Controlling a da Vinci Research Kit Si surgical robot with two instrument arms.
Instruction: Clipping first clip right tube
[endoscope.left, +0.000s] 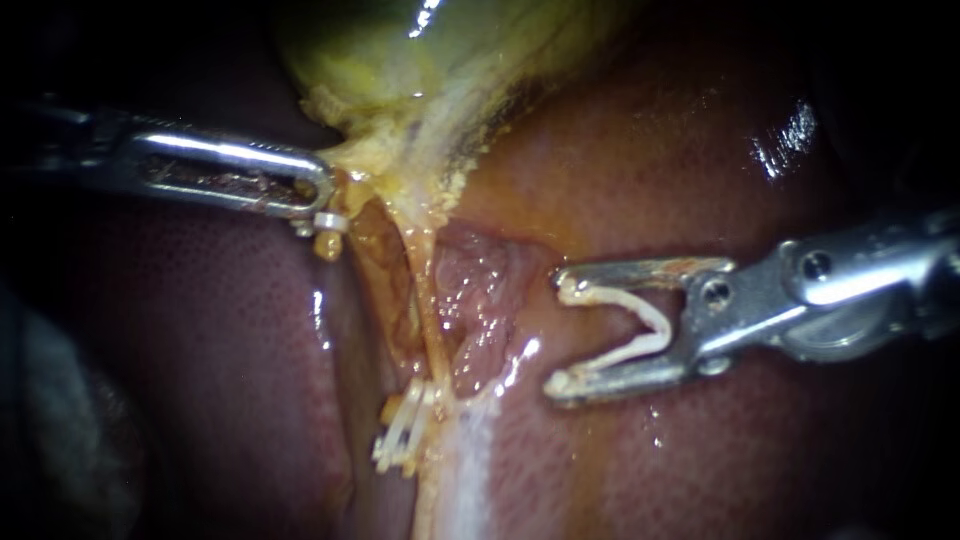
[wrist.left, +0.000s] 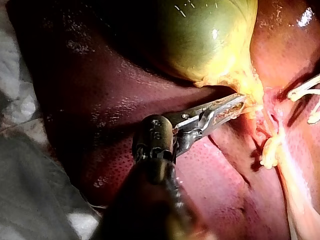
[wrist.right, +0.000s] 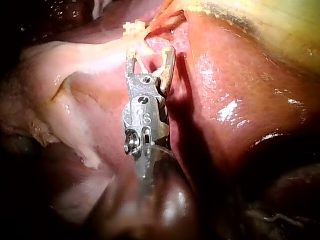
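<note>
My left instrument (endoscope.left: 318, 200) comes in from the left, its jaws shut on yellow tissue at the gallbladder (endoscope.left: 400, 60) neck; the left wrist view shows the same hold (wrist.left: 235, 106). My right instrument (endoscope.left: 558, 333) enters from the right with its jaws wide apart, holding an open white V-shaped clip (endoscope.left: 640, 325) between them. The clip stands to the right of a thin yellowish tube (endoscope.left: 427, 320), apart from it and around nothing. White clips (endoscope.left: 400, 440) sit just left of the lower end of that tube, on the stump of another, already cut tube. In the right wrist view the jaws (wrist.right: 150, 56) point toward those clips (wrist.right: 134, 27).
Dark red liver (endoscope.left: 220, 340) lies to the left and glossy orange-red liver (endoscope.left: 700, 130) to the right. A pink, wet pocket of tissue (endoscope.left: 480, 300) lies between the tube and the clip. A pale band (endoscope.left: 470, 470) runs down beside the clips.
</note>
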